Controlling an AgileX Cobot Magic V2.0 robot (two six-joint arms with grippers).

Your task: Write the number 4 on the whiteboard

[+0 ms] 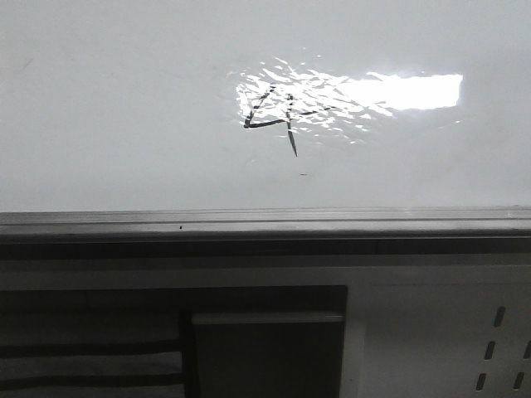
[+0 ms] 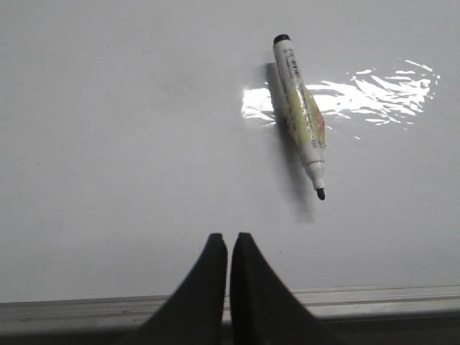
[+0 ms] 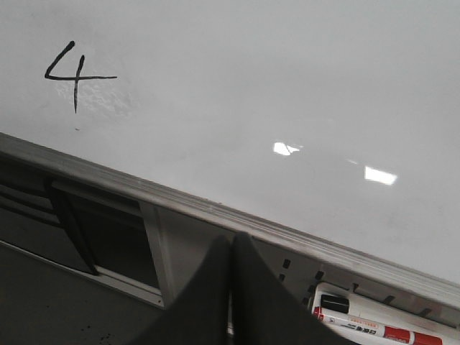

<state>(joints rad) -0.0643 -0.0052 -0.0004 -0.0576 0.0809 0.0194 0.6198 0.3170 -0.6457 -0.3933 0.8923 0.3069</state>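
Left wrist view | we saw the marker (image 2: 302, 115) at 1 o'clock from the clenched, empty left fingers (image 2: 228, 248), axis 11-to-5 | the number 4 (image 3: 74, 74) already on the whiteboard (image 3: 287, 86) | right fingers (image 3: 231, 251) clenched, empty.

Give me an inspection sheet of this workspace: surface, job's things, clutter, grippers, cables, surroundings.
Surface: whiteboard glossy, with bright light glare; grey edge rail along its near side.
Job's things: number 4 drawn in thin black strokes, a tiny speck just below it; uncapped marker lying flat on the board, not held.
Clutter: spare markers lying off the board beyond the rail, in the right wrist view.
Grippers: left gripper and right gripper both have jaws closed, holding nothing, off the writing.
Cables: nothing seen.
Surroundings: pale perforated panel and a dark recess below the rail.
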